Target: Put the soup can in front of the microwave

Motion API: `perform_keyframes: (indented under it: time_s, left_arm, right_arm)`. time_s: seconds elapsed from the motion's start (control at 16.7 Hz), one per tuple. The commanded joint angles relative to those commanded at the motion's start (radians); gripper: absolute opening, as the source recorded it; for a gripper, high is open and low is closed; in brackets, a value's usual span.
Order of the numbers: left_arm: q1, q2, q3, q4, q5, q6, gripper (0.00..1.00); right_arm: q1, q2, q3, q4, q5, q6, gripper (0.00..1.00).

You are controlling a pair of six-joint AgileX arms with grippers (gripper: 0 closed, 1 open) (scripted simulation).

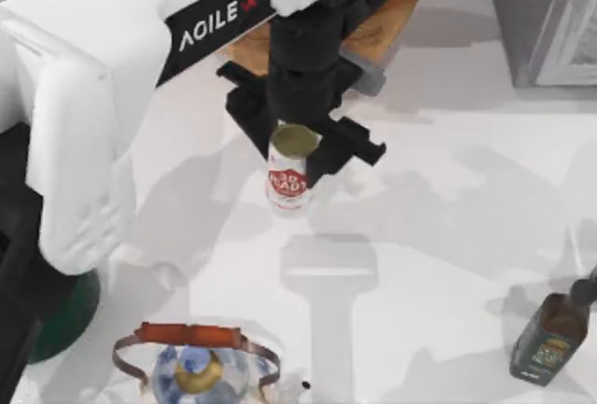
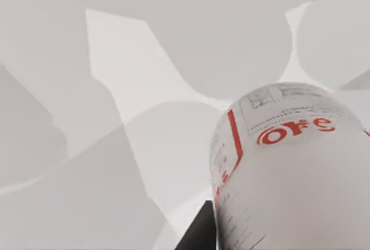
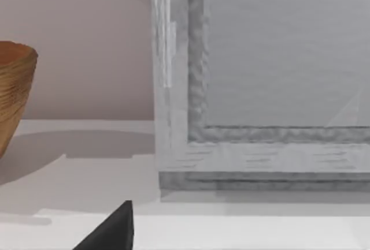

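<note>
On the white surface (image 1: pixel 438 264), we are gripping the can (image 1: pixel 288 170) with our left hand (image 1: pixel 300 147), its fingers closed around the tin near the middle, between a wooden bowl (image 1: pixel 378 31) behind and a teapot (image 1: pixel 198 367) in front. The microwave (image 1: pixel 546 17) is sitting well apart at the far right.

Overhead table view; left wrist close on soup can (image 2: pixel 289 169).

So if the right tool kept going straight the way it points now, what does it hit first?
Probably the microwave: the right wrist view faces its grey front panel head-on across bare table. The wooden bowl sits off to one side, likely missed. Depth is hard to judge.
</note>
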Motion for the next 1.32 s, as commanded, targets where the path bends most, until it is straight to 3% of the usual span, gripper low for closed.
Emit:
perform_keyframes:
  time_s: [0.54, 0.78, 0.96, 1.32]
  left_arm:
    - [0.692, -0.097, -0.096, 0.007, 0.021, 0.244, 0.0]
    - [0.928, -0.095, -0.099, 0.065, 0.035, 0.338, 0.0]
    - [1.015, -0.085, -0.103, 0.093, 0.036, 0.375, 0.0]
    - [1.019, -0.086, -0.107, 0.098, 0.033, 0.379, 0.0]
  right_arm:
    - [0.0, 0.0, 0.0, 0.0, 0.0, 0.0, 1.0]
    - [0.0, 0.0, 0.0, 0.0, 0.0, 0.0, 1.0]
    - [0.0, 0.0, 0.0, 0.0, 0.0, 0.0, 1.0]
    - [0.0, 0.0, 0.0, 0.0, 0.0, 0.0, 1.0]
